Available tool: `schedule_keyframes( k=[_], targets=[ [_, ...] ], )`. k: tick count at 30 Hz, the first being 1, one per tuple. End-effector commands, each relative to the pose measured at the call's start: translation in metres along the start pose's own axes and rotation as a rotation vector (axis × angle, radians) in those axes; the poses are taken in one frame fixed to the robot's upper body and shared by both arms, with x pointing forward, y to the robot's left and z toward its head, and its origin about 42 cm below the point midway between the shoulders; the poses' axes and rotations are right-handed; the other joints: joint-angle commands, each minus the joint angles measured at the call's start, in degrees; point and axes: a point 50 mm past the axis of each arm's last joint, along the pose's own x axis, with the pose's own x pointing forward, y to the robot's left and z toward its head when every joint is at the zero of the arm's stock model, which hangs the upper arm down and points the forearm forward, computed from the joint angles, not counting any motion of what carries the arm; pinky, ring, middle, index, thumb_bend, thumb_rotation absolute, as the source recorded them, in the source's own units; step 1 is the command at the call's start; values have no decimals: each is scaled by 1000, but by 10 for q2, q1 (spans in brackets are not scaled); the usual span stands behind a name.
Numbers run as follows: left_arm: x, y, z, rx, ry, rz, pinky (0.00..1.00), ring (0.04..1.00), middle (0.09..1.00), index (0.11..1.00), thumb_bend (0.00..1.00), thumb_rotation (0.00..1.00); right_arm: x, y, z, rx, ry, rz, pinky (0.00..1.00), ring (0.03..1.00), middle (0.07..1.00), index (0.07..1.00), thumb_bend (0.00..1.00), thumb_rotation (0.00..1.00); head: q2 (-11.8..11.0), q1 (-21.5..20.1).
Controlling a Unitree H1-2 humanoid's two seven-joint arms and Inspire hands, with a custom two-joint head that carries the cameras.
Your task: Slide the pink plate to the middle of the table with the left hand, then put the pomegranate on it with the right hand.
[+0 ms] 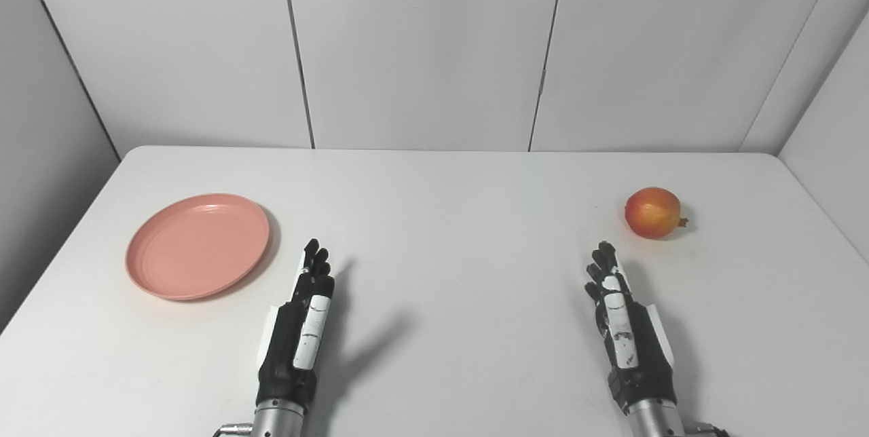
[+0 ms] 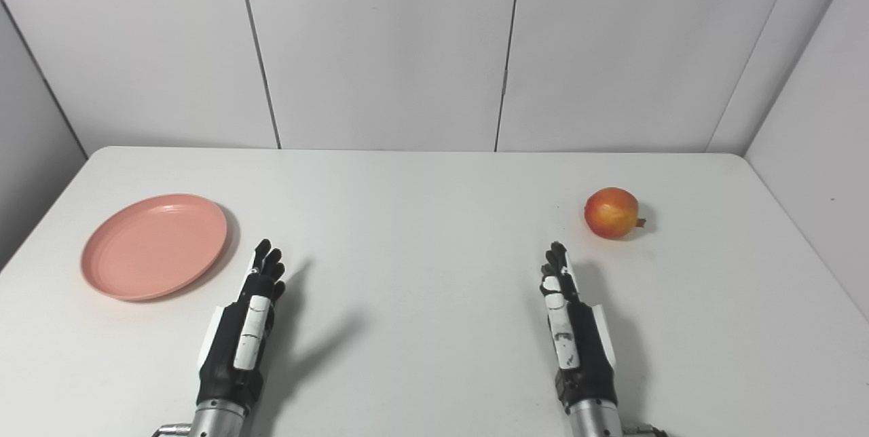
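Note:
A pink plate (image 1: 197,245) lies on the left side of the white table (image 1: 448,220), with nothing on it. A red-orange pomegranate (image 1: 652,212) rests on the right side, its crown pointing right. My left hand (image 1: 303,318) hovers over the table just right of the plate, edge-on, fingers stretched forward, holding nothing. My right hand (image 1: 622,321) is held the same way, a little in front of and left of the pomegranate, apart from it and open.
Grey wall panels (image 1: 421,43) close off the back and both sides of the table. Bare tabletop lies between the two hands and beyond them to the far edge.

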Motion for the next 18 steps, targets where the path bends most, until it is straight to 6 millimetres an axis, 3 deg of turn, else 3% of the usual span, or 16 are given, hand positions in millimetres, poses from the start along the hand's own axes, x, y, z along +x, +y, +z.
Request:
schedule_keyframes(
  k=[1, 18],
  targets=[
    [-10, 15, 3, 39, -15, -13, 1000, 1000, 1000, 1000, 832, 938, -8, 1, -9, -11, -8, -1, 1000, 1000, 1000, 1000, 846, 979, 1, 0],
    [-9, 15, 3, 40, -13, -9, 1000, 1000, 1000, 1000, 836, 933, -9, 1, -10, -39, -38, 12, 1000, 1000, 1000, 988, 808, 991, 1, 0]
  ],
)
